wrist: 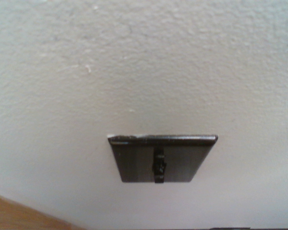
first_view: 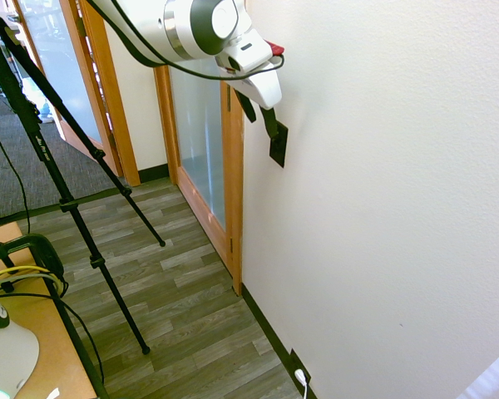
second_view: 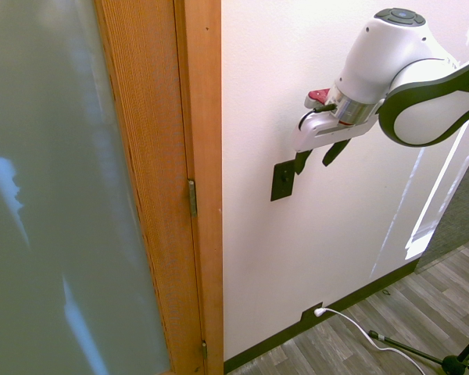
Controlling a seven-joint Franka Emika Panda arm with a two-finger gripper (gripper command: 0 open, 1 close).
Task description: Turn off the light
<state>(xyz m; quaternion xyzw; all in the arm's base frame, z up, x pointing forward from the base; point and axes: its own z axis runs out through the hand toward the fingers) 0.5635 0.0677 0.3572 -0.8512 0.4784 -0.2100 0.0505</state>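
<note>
No lamp shows in any view. The light's switch is a small black upright plate (first_view: pixel 279 145) on the white wall, just right of the wooden door frame. In the second exterior view the switch plate (second_view: pixel 281 181) sits below and left of the arm's wrist. My gripper (first_view: pixel 259 116) is open, its two dark fingers spread, and one fingertip (first_view: pixel 272 126) is right at the plate's top edge. From the other side the gripper (second_view: pixel 318 158) has one finger over the plate's upper corner. The wrist view shows the plate (wrist: pixel 134 163) close up with its small toggle (wrist: pixel 159 166) in the middle.
A wooden door frame (first_view: pixel 233 183) with a frosted glass panel (first_view: pixel 198 125) stands right next to the switch. Low on the wall, a black outlet plate (first_view: pixel 296 364) holds a white plug, its cord trailing over the wood floor (second_view: pixel 352 322). A table corner (first_view: pixel 33 332) is at lower left.
</note>
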